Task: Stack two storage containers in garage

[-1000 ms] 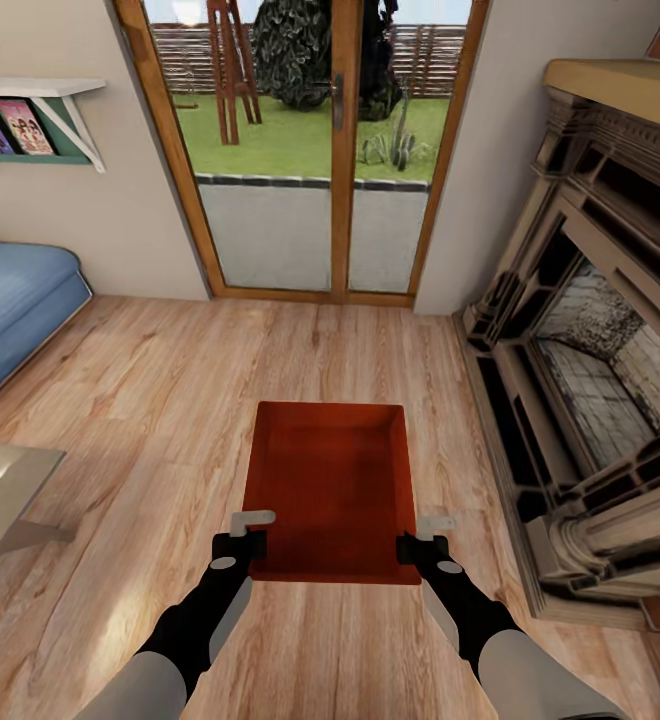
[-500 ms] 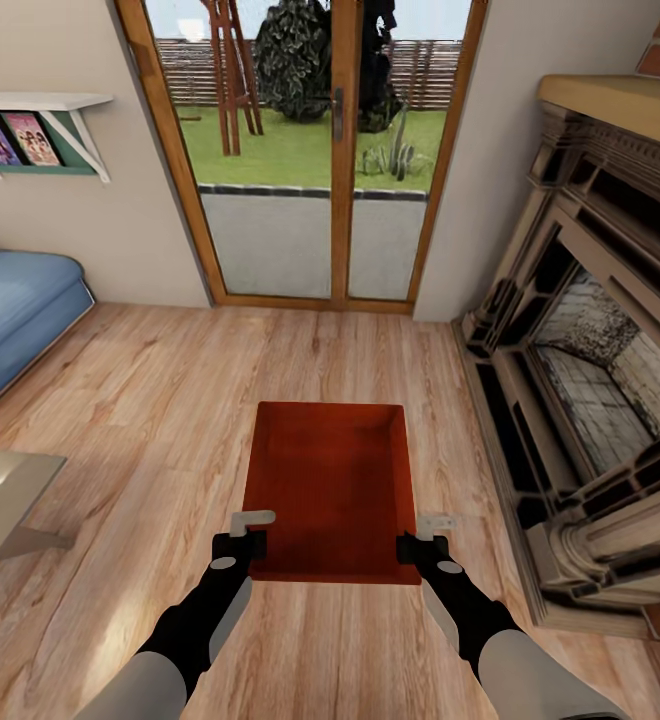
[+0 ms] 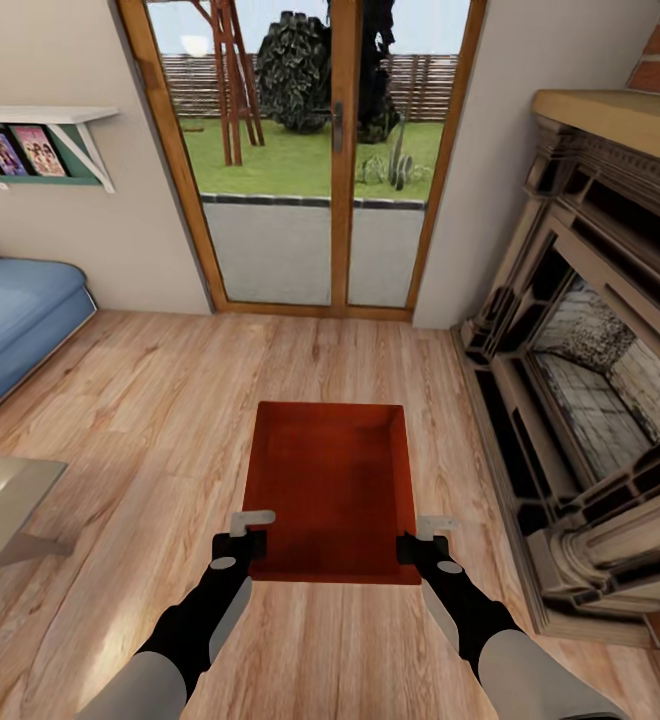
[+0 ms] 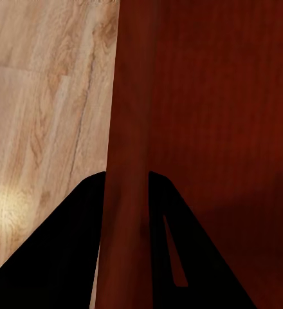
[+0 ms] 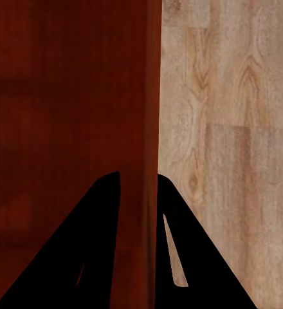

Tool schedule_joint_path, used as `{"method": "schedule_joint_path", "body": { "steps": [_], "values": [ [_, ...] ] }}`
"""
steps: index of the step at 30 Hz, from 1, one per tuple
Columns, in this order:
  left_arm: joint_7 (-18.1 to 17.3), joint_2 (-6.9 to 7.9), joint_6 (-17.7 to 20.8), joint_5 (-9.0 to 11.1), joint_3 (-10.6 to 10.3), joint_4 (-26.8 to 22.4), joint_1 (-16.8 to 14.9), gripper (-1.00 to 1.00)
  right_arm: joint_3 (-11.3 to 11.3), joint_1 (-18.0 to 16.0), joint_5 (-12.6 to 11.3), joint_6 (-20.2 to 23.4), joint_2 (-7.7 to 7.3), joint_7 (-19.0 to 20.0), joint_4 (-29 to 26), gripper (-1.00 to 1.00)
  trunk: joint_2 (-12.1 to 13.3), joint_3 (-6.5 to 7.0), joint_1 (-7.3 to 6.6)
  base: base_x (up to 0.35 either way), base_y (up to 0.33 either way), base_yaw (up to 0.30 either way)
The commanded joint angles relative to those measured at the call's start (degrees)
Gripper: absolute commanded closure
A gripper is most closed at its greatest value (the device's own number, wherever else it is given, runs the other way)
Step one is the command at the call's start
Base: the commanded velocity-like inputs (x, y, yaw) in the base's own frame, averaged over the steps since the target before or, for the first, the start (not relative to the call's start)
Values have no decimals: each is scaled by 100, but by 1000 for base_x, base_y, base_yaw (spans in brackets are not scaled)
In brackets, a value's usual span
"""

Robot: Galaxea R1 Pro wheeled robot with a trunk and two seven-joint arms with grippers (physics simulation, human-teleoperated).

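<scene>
Jaws pinching ribbed rectangular container (image 3: pixel 332 485) — both walls

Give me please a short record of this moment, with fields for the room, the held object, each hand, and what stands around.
room: living room, wood plank floor
held object: one orange-red storage container, open top, seemingly empty, carried in front of the robot
left hand: shut on the container's left wall near its near corner
right hand: shut on the container's right wall near its near corner
ahead: glass doors
left side: blue sofa
right side: stone fireplace
</scene>
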Motion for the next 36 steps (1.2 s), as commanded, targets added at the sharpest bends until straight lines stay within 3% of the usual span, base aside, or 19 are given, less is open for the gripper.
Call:
{"method": "schedule_joint_path", "body": {
  "steps": [1, 36],
  "values": [
    [109, 7, 40, 50, -33, 74, 0, 100, -8, -8, 51, 4, -2, -240, -23, 100, -10, 1, 3, 0, 0, 0],
    [113, 11, 40, 50, -36, 83, 0, 100, -8, -8, 51, -4, -2, -295, -23, 100, -10, 306, 3, 0, 0, 0]
  ]
}}
